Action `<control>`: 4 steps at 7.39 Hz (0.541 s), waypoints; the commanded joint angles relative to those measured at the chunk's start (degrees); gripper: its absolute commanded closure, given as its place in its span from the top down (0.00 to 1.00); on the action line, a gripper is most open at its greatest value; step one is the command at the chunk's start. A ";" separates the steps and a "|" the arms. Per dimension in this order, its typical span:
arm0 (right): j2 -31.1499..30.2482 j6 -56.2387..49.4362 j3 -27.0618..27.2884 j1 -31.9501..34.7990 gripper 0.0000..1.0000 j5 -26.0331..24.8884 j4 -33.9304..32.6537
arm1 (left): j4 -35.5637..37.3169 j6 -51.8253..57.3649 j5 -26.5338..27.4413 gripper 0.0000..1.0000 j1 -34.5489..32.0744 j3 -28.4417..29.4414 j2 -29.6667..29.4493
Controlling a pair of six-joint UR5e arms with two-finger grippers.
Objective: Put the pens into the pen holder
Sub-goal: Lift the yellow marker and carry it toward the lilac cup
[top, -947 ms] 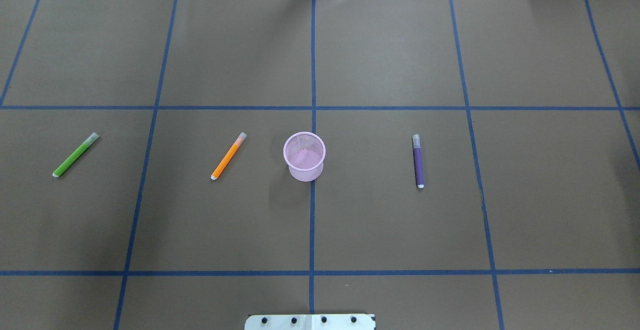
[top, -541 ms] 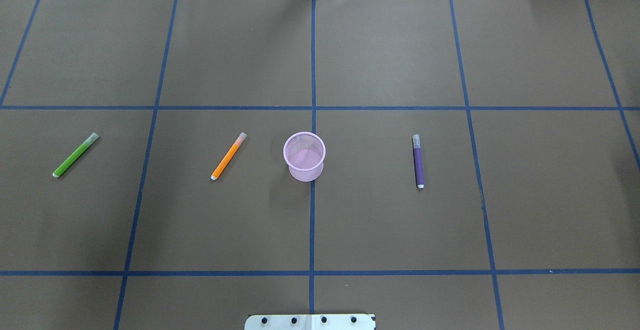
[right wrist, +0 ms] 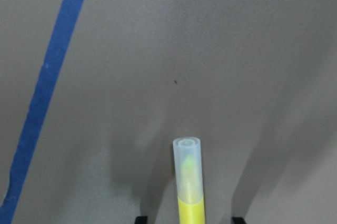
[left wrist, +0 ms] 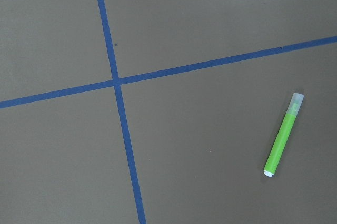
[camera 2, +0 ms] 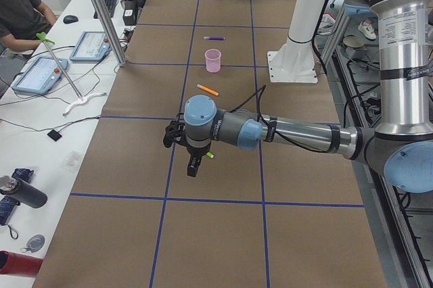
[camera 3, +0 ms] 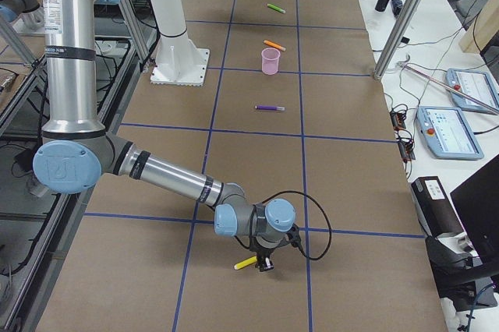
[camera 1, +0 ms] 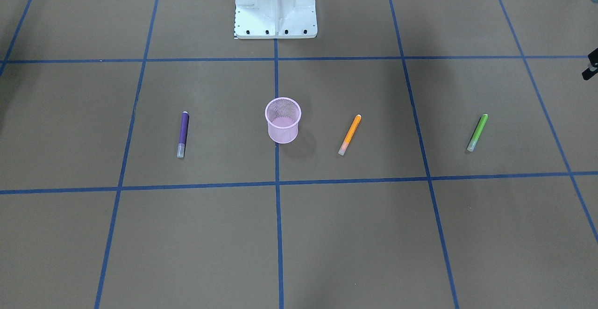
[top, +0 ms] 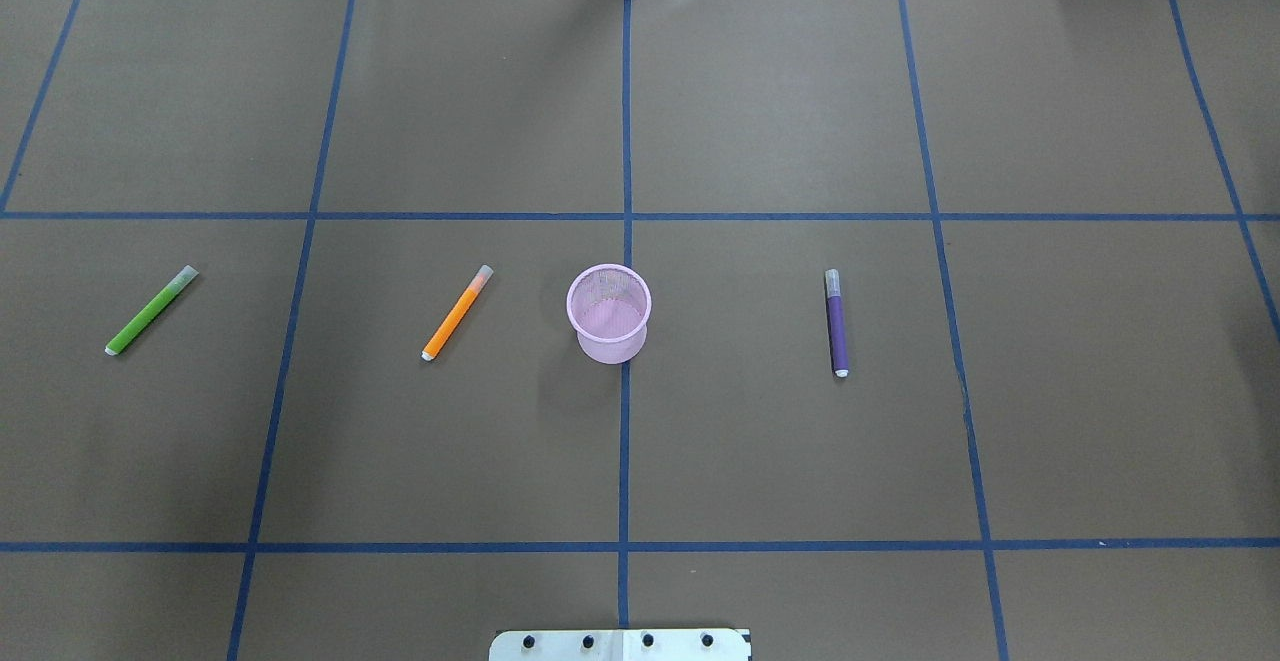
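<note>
The pink mesh pen holder (top: 609, 313) stands upright at the table's middle. The orange pen (top: 457, 313) and green pen (top: 150, 311) lie to its left, and the purple pen (top: 836, 323) to its right. The yellow pen (right wrist: 189, 187) lies far off at the table's right end (camera 3: 245, 263). My right gripper (camera 3: 267, 264) is low over it. Its fingertips (right wrist: 139, 219) stand apart on either side of the pen, open. My left gripper (camera 2: 193, 165) hovers beyond the green pen (left wrist: 283, 135) at the left end. I cannot tell whether it is open or shut.
The white robot base (camera 1: 275, 7) stands at the table's near edge. Blue tape lines (top: 625, 441) grid the brown table. An operator (camera 2: 20, 11), tablets (camera 2: 40, 75) and bottles (camera 2: 24, 193) are on the bench beside the far edge.
</note>
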 commanded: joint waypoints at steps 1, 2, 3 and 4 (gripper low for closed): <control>0.00 0.00 -0.08 -0.13 0.26 0.00 0.00 | 0.00 0.00 0.00 1.00 0.00 0.01 -0.02; 0.00 0.00 -0.08 -0.13 0.00 0.00 0.00 | 0.00 0.00 0.00 1.00 0.00 0.01 -0.02; 0.00 -0.43 -0.08 -0.13 0.00 0.09 0.00 | 0.00 0.00 0.00 1.00 0.00 -0.08 -0.02; 0.00 -1.22 -0.17 -0.13 0.00 0.17 0.00 | 0.00 0.00 0.00 1.00 0.00 0.01 -0.11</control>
